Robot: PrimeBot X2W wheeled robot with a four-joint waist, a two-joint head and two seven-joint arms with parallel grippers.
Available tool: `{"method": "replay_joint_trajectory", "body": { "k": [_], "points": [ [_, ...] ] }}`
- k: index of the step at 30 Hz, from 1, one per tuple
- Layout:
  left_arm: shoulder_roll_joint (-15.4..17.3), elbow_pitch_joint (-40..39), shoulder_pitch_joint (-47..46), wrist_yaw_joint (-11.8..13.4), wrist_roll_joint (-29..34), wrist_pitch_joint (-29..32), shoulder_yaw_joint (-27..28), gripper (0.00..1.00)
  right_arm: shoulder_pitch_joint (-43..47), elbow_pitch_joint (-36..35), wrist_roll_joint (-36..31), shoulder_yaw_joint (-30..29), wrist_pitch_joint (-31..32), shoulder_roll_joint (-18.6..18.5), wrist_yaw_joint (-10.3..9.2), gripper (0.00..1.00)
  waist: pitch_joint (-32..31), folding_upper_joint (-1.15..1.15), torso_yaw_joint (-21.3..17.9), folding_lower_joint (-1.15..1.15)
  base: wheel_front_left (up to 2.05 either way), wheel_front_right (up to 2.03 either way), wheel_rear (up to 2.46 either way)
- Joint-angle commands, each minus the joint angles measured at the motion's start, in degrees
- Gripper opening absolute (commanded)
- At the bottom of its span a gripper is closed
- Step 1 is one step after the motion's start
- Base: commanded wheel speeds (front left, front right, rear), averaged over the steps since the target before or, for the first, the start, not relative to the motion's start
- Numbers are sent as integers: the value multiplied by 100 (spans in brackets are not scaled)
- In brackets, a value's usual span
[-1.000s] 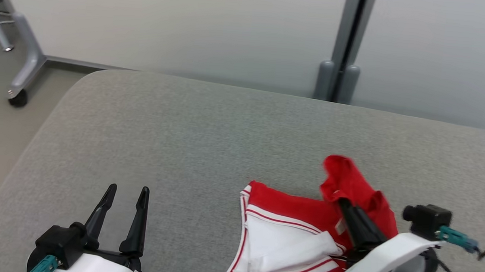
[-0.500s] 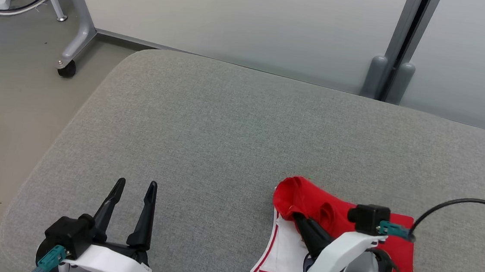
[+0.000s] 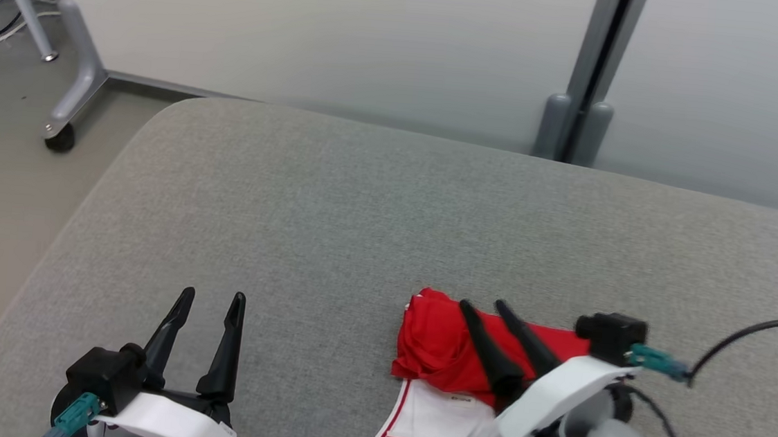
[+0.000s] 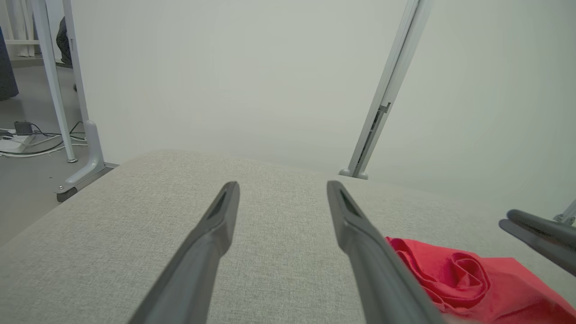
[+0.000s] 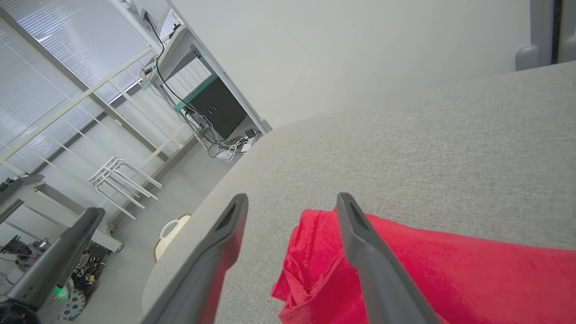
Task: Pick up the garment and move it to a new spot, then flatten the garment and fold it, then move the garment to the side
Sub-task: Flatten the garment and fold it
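Observation:
The garment (image 3: 435, 344) is red with white panels and red-and-white stripes, lying bunched and partly folded at the near right of the grey cushioned surface (image 3: 376, 203). My right gripper (image 3: 483, 306) hovers just over its red folded part, open, with nothing between the fingers. In the right wrist view the right gripper (image 5: 292, 200) stands open above the red cloth (image 5: 405, 270). My left gripper (image 3: 211, 295) is open at the near left, well apart from the garment. In the left wrist view the left gripper (image 4: 281, 186) is open over bare cushion, the red cloth (image 4: 454, 274) off to its right.
The cushion's rounded left edge (image 3: 85, 194) drops to the floor. A wheeled metal frame leg (image 3: 68, 110) stands on the floor at the far left. A pale wall with a grey post (image 3: 580, 88) runs behind the cushion. A black cable (image 3: 755, 331) trails from my right wrist.
My right gripper has let go of the red cloth and opened; the lifted part now lies folded over on the garment. The camera has shifted between frames. The left gripper stays open.

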Motion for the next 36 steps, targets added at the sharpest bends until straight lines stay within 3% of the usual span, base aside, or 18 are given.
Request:
{"method": "replay_joint_trajectory", "body": {
  "k": [1,10,16,17,18,19,20,36],
  "points": [
    [14,-1,50,15,16,-19,20,100,3,-97,40,-81,-84,-158,4,100,-104,0,-142,0,0,0,0],
    [-31,-142,214,71,55,-25,110,100,315,-295,-308,-1123,-304,-1162,4,100,-237,0,-525,0,0,0,0],
    [-75,-167,133,18,70,-27,137,100,381,-94,-601,-1355,-170,-1204,4,100,-160,0,-565,0,0,0,0],
    [-84,-166,118,5,80,-28,142,100,383,-38,-600,-1350,-102,-1161,4,95,-151,0,-556,0,0,0,0],
    [-88,-160,107,-8,91,-28,144,100,377,24,-626,-1326,-16,-1118,4,57,-145,0,-543,0,0,0,0],
    [-94,-150,94,-6,100,-28,140,100,354,94,-646,-1297,62,-1070,4,34,-137,0,-524,0,0,0,0],
    [-96,-140,84,-6,109,-28,144,100,327,150,-605,-1276,149,-986,4,0,-131,0,-507,0,0,0,0],
    [-167,-11,5,-76,123,-22,98,100,-125,1005,513,-999,2344,-304,4,0,-41,0,-141,0,0,0,0]
  ]
}}
